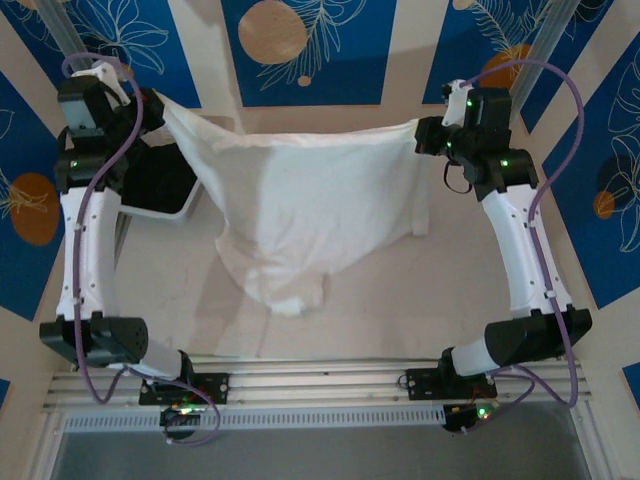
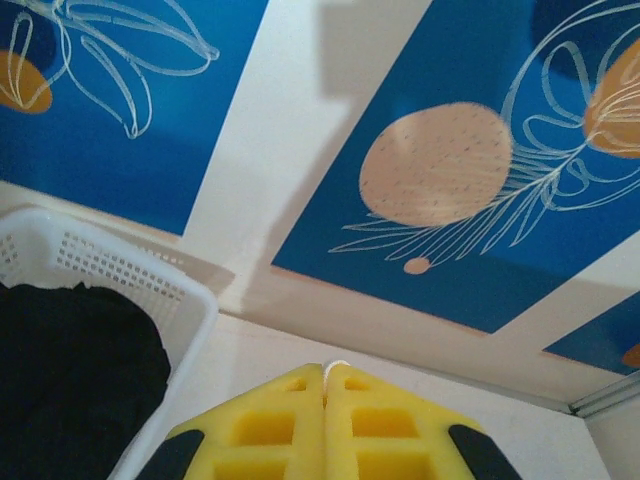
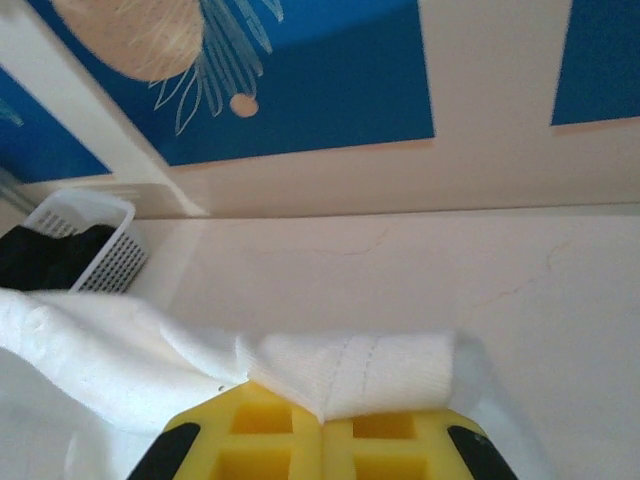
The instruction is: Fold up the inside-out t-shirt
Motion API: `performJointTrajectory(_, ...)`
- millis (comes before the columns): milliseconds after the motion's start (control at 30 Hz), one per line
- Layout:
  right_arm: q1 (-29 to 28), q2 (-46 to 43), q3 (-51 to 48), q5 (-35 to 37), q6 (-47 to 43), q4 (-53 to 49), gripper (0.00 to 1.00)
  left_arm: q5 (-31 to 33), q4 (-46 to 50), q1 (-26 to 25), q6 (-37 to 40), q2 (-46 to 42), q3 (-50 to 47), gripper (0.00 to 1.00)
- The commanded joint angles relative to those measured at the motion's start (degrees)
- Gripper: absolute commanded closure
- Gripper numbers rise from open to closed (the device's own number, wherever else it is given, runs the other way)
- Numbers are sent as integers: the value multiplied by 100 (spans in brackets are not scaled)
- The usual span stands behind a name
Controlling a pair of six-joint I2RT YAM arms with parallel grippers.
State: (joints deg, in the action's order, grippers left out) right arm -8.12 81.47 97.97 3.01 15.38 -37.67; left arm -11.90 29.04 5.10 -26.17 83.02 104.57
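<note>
The white inside-out t-shirt (image 1: 300, 200) hangs stretched between both arms above the table, its lower edge resting crumpled on the surface. My left gripper (image 1: 152, 100) is shut on its upper left corner; in the left wrist view a thin sliver of white cloth (image 2: 336, 366) peeks from between the yellow pads of that gripper (image 2: 326, 372). My right gripper (image 1: 428, 128) is shut on the upper right corner. In the right wrist view a stitched hem of the t-shirt (image 3: 350, 370) folds over the closed yellow pads of the right gripper (image 3: 322, 415).
A white plastic basket (image 1: 185, 205) holding a black garment (image 1: 155, 180) stands at the back left, below the left arm; the basket (image 2: 110, 270) and garment (image 2: 70, 370) also fill the left wrist view's left side. Blue patterned walls enclose the table.
</note>
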Motion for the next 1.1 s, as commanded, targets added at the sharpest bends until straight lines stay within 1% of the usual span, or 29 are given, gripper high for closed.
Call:
performJointTrajectory(0, -275, -447, -649, -292, 3, -445, 100, 60, -152, 25, 225, -638, -497, 100)
performJointTrajectory(133, -716, -992, -1750, -326, 128, -755, 100, 203, -24, 103, 364, -1201, -1101, 100)
performJointTrajectory(233, -1123, -1287, -2422, -434, 282, -869, 100, 280, 152, 246, 476, -1445, -1174, 100)
performJointTrajectory(333, -1515, -1305, -2883, -586, 458, -881, 98, 359, 362, 297, 607, -1452, -1105, 100)
performJointTrajectory(433, -1792, -902, -3195, -1082, 580, -614, 96, 307, 369, 293, 634, -1365, -1229, 100)
performJointTrajectory(533, -1958, -143, -2985, -1131, 406, -579, 92, 213, 302, 293, 631, -1225, -1378, 100)
performJointTrajectory(667, -2066, 1202, -2170, -901, 169, -570, 87, 20, 219, 278, 649, -922, -1530, 100)
performJointTrajectory(767, -2153, 2165, -1456, -1019, 97, -580, 77, -38, 224, 270, 657, -706, -1579, 100)
performJointTrajectory(833, -2198, 2637, -1037, -1143, 55, -612, 72, -73, 230, 265, 649, -621, -1581, 100)
performJointTrajectory(900, -2213, 2876, -767, -1204, 19, -610, 66, -76, 220, 268, 657, -577, -1585, 100)
performJointTrajectory(967, -2216, 2885, -734, -1189, -25, -615, 64, -43, 216, 272, 674, -555, -1598, 100)
performJointTrajectory(1067, -2160, 2593, -1136, -814, -33, -565, 63, -22, 207, 272, 676, -551, -1637, 100)
